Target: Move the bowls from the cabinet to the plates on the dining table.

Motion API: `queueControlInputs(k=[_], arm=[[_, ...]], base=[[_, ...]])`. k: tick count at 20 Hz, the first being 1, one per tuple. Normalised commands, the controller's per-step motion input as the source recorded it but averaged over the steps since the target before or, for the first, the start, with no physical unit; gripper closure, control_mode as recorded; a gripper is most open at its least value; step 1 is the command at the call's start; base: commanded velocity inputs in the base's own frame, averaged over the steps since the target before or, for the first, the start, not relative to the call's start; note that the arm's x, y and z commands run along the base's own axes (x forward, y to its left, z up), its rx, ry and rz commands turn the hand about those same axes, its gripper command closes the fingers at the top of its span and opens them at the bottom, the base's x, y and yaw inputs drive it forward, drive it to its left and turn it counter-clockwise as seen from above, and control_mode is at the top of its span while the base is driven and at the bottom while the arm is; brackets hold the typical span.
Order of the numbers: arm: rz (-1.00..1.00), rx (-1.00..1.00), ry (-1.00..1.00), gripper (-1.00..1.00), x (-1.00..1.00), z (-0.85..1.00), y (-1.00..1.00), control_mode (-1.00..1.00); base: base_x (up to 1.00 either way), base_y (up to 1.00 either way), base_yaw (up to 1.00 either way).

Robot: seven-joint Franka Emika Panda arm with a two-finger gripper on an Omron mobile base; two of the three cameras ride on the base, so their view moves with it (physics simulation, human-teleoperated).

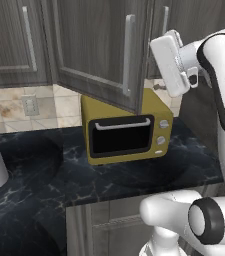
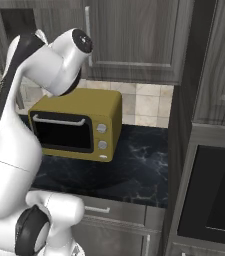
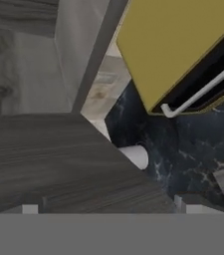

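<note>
We saw a glossy white arm (image 1: 224,100) with rounded shells and black bands at its joints. Its hand (image 1: 171,62) was a boxy white block with a small dark fitting. Behind it, one black band carried tiny white lettering, and round black-ringed caps closed the joints.

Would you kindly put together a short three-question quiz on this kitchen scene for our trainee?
1. True or false: the cabinet door above the yellow toaster oven is swung open.
2. What colour is the countertop: A white, B black marble, C wood?
3. Fill in: the oven's two knobs sit on the ____ of its front.

Key: 1 true; 2 B; 3 right.
</note>
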Motion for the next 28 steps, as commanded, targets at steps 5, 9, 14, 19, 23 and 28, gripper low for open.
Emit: queueControlInputs(k=[5,9,14,19,23,28], arm=[[0.34,0.13,0.04,-1.00,0.00,0.10,0.37,-1.00],[0.34,0.12,0.03,-1.00,0.00,0.15,0.22,-1.00],[0.10,0.06,0.02,-1.00,0.08,0.02,-0.01,-1.00],[0.00,0.05,0.08,-1.00,0.23,0.00,0.00,-1.00],[0.02,0.07,0.11,-1.00,0.40,0.00,0.00,-1.00],[0.05,0.05,0.12,-1.00,0.32,0.00,0.03,-1.00]], base=[[0.00,0.00,0.00],[0.00,0.00,0.00],[0.00,0.00,0.00],[0.00,0.00,0.00],[0.00,0.00,0.00],[0.00,0.00,0.00]])
